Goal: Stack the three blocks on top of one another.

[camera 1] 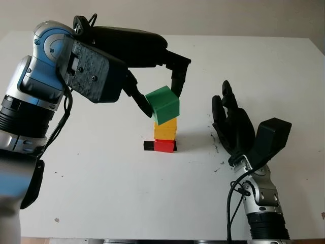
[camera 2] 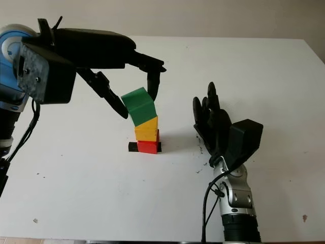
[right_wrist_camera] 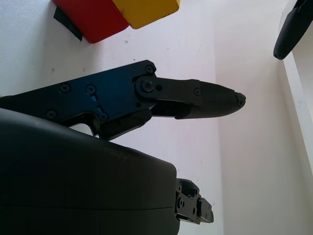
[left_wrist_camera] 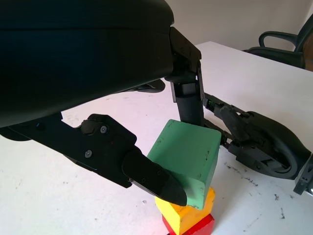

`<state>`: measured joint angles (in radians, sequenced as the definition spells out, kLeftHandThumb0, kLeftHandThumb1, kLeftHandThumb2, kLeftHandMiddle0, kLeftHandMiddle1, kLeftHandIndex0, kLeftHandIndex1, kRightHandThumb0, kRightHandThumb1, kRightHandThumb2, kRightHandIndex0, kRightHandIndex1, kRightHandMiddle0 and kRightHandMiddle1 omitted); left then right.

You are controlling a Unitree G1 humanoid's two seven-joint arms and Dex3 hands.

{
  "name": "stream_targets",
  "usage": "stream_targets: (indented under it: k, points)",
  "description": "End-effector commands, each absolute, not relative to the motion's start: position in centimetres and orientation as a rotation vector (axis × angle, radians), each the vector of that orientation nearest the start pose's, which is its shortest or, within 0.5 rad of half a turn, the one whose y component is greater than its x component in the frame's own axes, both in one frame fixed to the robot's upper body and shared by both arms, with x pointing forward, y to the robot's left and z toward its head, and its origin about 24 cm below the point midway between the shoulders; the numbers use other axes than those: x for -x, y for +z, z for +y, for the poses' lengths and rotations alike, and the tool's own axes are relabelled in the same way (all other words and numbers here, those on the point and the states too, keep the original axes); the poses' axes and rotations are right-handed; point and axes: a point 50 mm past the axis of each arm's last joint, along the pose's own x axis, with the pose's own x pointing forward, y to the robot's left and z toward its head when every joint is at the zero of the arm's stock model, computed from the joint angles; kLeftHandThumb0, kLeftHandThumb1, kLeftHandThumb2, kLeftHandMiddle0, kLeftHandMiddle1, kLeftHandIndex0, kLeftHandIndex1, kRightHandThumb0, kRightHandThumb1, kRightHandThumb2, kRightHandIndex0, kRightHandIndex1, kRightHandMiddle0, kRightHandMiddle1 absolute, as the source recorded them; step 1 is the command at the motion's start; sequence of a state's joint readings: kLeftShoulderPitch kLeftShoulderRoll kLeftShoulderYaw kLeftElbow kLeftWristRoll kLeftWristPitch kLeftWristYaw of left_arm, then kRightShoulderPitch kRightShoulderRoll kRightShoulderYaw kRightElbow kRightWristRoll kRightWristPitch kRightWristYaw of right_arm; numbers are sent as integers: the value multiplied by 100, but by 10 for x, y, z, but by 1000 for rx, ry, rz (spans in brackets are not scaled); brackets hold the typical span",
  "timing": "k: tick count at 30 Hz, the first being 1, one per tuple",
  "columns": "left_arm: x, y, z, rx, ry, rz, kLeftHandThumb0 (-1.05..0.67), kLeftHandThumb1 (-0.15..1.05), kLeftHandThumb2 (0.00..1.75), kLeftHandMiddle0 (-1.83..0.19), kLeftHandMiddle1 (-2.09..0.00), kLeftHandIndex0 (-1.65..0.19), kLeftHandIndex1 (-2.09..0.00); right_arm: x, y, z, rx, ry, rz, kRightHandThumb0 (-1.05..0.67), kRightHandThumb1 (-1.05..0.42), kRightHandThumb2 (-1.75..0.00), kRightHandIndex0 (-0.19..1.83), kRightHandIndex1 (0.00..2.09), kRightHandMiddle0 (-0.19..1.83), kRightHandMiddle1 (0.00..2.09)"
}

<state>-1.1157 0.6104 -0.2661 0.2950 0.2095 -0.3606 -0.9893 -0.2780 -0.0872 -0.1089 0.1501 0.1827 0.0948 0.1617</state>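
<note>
While tilted above yellow block [camera 1: 165,128]: green block [camera 1: 163,104] pinched by left hand [camera 1: 152,86].
Risk: release topples stack.
Right hand [camera 1: 231,124]: open, right of stack.

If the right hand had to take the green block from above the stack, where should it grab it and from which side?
Probably by two opposite flat side faces of the tilted green cube-shaped block, coming from above and the robot's right. That side is free, while the left hand holds the block from the other side. It is held askew above the yellow block over the red block, so lift straight up. The right hand is open beside the stack.
</note>
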Motion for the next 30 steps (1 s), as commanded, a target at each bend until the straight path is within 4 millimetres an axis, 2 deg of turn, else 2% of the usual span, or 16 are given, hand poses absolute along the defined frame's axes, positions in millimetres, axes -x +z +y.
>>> stream_targets:
  k: [1,8,14,22,30]
  points:
    - [-329,313,105,-1425,-968,-636,-38,95,5,-28,-7,-39,-145,-304,78,-165,-115,129,-55,-70,-105,-47,-19,0,-19,3]
    - [-331,309,106,-1380,-948,-594,-37,96,6,-29,-7,-38,-143,-302,78,-165,-111,126,-46,-69,-105,-47,-19,0,-19,3]
    - [-334,305,109,-1265,-864,-428,-38,98,5,-28,-6,-27,-158,-302,78,-165,-118,129,-41,-70,-105,-45,-19,0,-19,3]
    - [-327,304,113,-1153,-731,-236,-34,101,6,-32,-7,-14,-183,-303,78,-164,-111,130,-34,-71,-105,-45,-19,0,-19,2]
    - [-320,299,118,-1146,-686,-134,-31,103,6,-35,-8,-17,-181,-305,78,-163,-112,141,-38,-71,-105,-45,-19,0,-19,2]
